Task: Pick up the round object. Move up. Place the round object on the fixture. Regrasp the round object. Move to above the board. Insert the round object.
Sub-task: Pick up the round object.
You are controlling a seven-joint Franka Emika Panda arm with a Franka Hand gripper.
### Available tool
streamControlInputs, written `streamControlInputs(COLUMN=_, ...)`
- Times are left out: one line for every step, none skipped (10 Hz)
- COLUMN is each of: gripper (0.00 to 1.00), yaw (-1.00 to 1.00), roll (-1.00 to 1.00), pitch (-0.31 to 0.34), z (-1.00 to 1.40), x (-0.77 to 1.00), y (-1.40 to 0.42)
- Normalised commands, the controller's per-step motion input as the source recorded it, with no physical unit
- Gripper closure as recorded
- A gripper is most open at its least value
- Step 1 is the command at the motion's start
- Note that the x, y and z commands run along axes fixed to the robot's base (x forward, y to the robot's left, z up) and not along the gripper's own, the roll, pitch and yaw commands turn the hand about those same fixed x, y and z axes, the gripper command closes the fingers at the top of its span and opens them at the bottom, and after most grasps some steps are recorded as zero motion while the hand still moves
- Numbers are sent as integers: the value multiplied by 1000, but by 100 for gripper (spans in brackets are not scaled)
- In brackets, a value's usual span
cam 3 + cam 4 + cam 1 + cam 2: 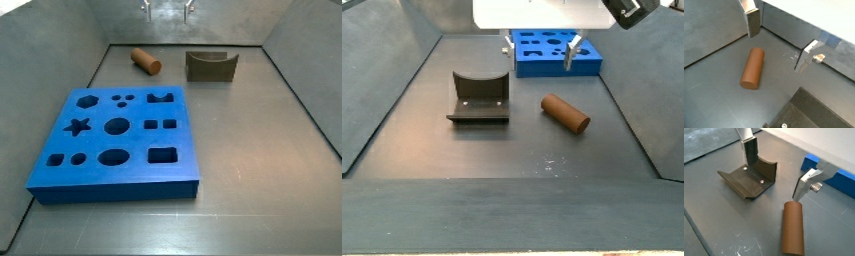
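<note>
Wrist views are showing the gripper (pixel 777 47) hanging spread and empty above the round object (pixel 751 68), a smooth reddish-brown peg lying on matte grey floor near the notched dark fixture (pixel 749 179). Side views are placing it between fixture and wall, apart from the blue board (pixel 118 140). Off-centre closing risks rolling the peg away.

1. The round object (pixel 792 228) is a smooth reddish-brown cylinder with a matt, faintly satin skin.
2. The fixture (pixel 751 178) looks like dark olive-grey matt plastic, with small bright screw heads.
3. The board (pixel 116 140) is flat blue, evenly matt.
4. The hand (pixel 774 172), open above the floor, has brushed silver metal fingers (pixel 805 184).
5. The floor (pixel 502 150) is dull grey with slight scuffs.
</note>
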Motion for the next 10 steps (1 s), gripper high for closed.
streamControlInputs(gripper=0, yaw=0, roll=0, pitch=-17, z=0, x=0, y=0)
streamControlInputs(gripper=0, yaw=0, roll=-11, pitch=0, z=0, x=0, y=0)
streamControlInputs(gripper=0, yaw=0, roll=-14, pitch=-23, z=0, x=0, y=0)
streamControlInputs(gripper=0, yaw=0, roll=-9, pitch=0, z=0, x=0, y=0)
streamControlInputs(gripper=0, yaw=0, roll=0, pitch=0, z=0, x=26, y=-54)
streamControlInputs(gripper=0, yaw=209, roll=0, pitch=-31, z=-43, x=0, y=-277)
streamControlInputs(gripper=0, yaw=657, roll=-46, pitch=-183, z=-303, x=-351, y=-229)
streamControlInputs(gripper=0, yaw=1000, roll=-109, pitch=0, z=-277, x=0, y=0)
streamControlInputs(gripper=0, yaw=1000, roll=-51, pitch=0, z=-323, x=0, y=0)
streamControlInputs(gripper=0, yaw=1000, roll=-3, pitch=0, z=-386, x=0, y=0)
